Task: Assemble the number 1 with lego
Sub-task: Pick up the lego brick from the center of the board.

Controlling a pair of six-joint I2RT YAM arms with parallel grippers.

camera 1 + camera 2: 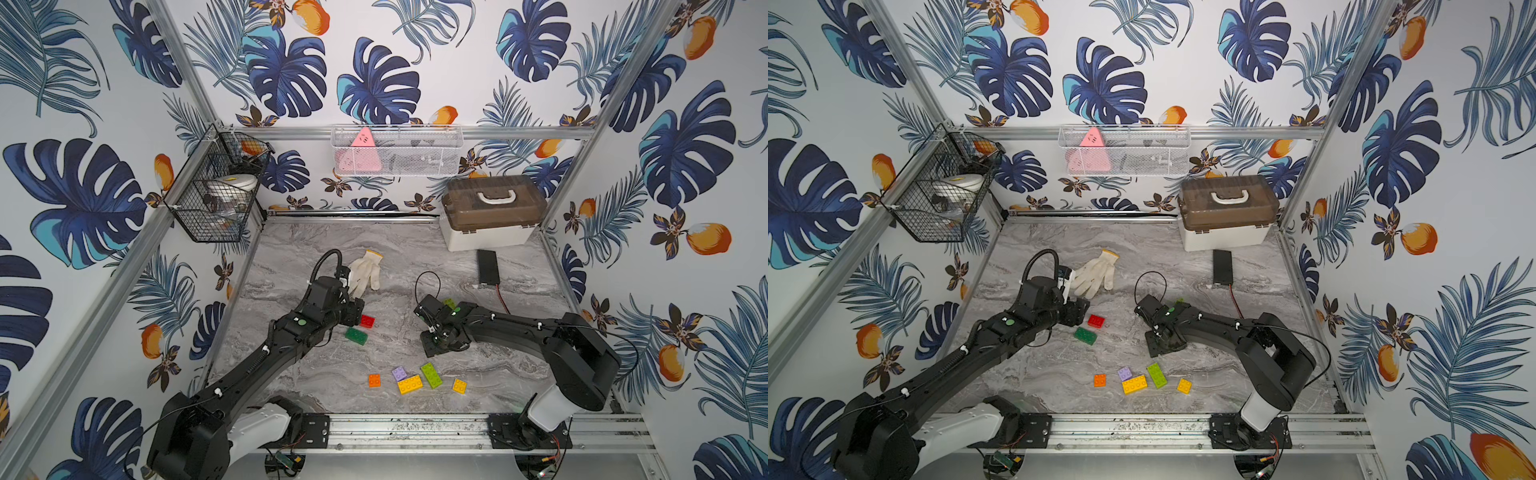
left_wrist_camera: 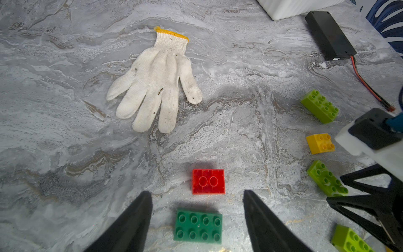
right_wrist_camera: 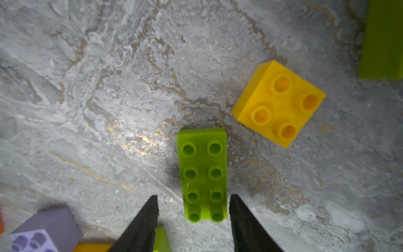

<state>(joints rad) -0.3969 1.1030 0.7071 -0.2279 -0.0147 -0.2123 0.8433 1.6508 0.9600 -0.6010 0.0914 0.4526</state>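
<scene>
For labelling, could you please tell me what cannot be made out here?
Top views: the right arm hides the lime brick that the right gripper straddles.
Right wrist view: a second lime brick, cut by the frame edge.
Top views: black wire basket's contents, too small behind mesh.

black arms (image 1: 249, 365); white base shrouds (image 1: 266, 424); green dots (image 1: 302, 321); looped black cables (image 1: 328, 255)

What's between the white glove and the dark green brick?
One red brick, underside up, apart from both the glove and the dark green brick. Clearest in the left wrist view.
</scene>
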